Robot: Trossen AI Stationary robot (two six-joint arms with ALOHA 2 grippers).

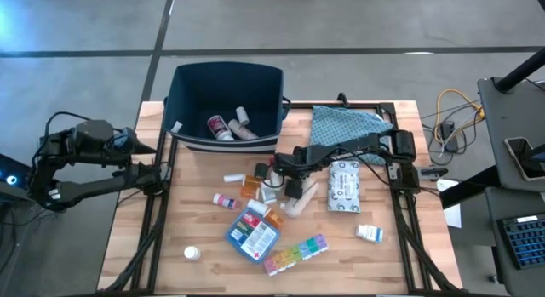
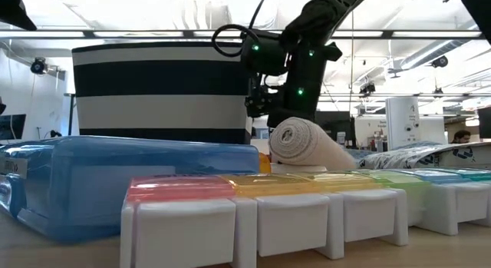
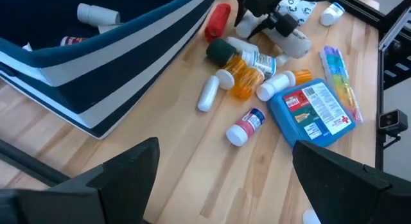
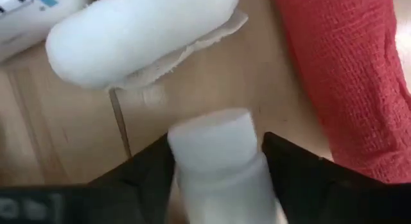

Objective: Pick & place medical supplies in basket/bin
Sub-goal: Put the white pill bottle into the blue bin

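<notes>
My right gripper reaches down into the clutter of medical supplies at the table's middle and is shut on a small white bottle. A white bandage roll and a red bandage roll lie just beyond its fingertips on the wood. The navy bin with white stripes stands at the far edge and holds a few bottles. A blue first-aid pouch and a rainbow pill organizer lie nearer the front. My left gripper hangs open at the table's left side, away from everything. My right gripper pinches the white bottle between its two fingers by the sides of its body, just behind the cap. The fingers come steeply from above and lie along the bottle. The cap end sticks out past the fingertips, toward the white bandage roll.
A white wipes packet and a teal patterned cloth pouch lie under the right arm. Orange and white bottles crowd the spot left of the gripper. A small white bottle sits near the front edge, and another with a blue label toward the right.
</notes>
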